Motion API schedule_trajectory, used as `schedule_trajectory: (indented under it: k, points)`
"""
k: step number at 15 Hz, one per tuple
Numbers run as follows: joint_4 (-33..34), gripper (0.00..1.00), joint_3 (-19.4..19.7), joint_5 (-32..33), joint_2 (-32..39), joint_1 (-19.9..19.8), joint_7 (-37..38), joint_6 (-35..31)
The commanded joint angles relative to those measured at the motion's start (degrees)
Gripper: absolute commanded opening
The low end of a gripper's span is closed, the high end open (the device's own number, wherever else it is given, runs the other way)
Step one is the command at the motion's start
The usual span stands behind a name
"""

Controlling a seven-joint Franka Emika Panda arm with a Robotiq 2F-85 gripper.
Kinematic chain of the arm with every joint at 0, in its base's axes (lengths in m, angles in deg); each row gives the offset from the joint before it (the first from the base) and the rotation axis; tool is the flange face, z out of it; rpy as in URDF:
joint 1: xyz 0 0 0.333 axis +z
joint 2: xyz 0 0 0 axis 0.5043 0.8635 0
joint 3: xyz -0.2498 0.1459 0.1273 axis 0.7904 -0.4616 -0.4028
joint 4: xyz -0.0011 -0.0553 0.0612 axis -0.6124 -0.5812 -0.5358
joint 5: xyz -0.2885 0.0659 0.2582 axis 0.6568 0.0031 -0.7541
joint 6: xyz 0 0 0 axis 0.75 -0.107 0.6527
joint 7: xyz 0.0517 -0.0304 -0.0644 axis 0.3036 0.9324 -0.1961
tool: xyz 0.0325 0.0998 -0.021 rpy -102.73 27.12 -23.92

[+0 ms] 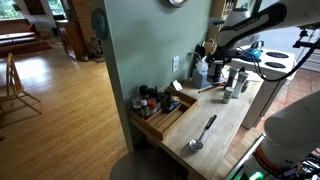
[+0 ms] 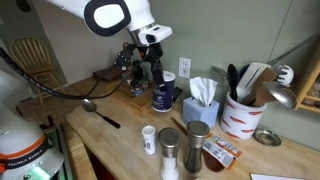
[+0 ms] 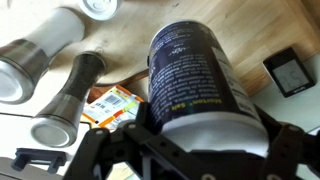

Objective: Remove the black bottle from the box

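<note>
My pincer (image 2: 153, 74) is pinched on the black bottle (image 3: 197, 75). In the wrist view its dark fingers (image 3: 283, 142) hug the lower part of the bottle from both sides. The bottle, dark with fine white print round its wall, fills the middle of that view. The bottle is out of the box (image 1: 173, 119): in an exterior view I hold it beyond one short end of the box, apart from it and over the worktop (image 1: 228, 122). Its base is clear of the worktop. In the second exterior view the bottle is plain to see in my pincer. The box lies against the green wall with several small jars (image 1: 150, 101) standing in it, some with red marks. A long metal ladle (image 1: 200, 135) lies on the worktop beside the box's long open side, near it but not touching. Farther from the box than my pincer stands a tissue box (image 2: 203, 99). In the wrist view two metal grinders (image 3: 45, 52) show behind the bottle, with an orange packet (image 3: 112, 106) flat on the worktop just beside them. These too stand well apart from the box.
</note>
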Motion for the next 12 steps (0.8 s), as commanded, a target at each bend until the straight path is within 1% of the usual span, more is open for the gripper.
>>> schedule_trajectory:
  k: [1, 3, 6, 7, 9, 12]
  points:
    - [-1.86, 0.69, -0.72, 1.46, -6.90, -3.44, 6.92, 1.67]
    - [-1.92, 0.69, -1.93, 2.02, -8.02, -4.48, 9.00, 3.12]
    - [-3.42, 0.69, -3.86, 2.10, -8.74, -4.84, 12.11, 5.26]
    - [-1.26, 0.94, -2.03, 0.28, -6.28, -3.81, 8.66, 4.28]
    - [-2.49, 0.94, -3.08, 0.43, -6.59, -3.80, 10.38, 4.55]
    - [-2.90, 0.94, -3.27, 0.49, -6.61, -3.89, 10.72, 4.55]
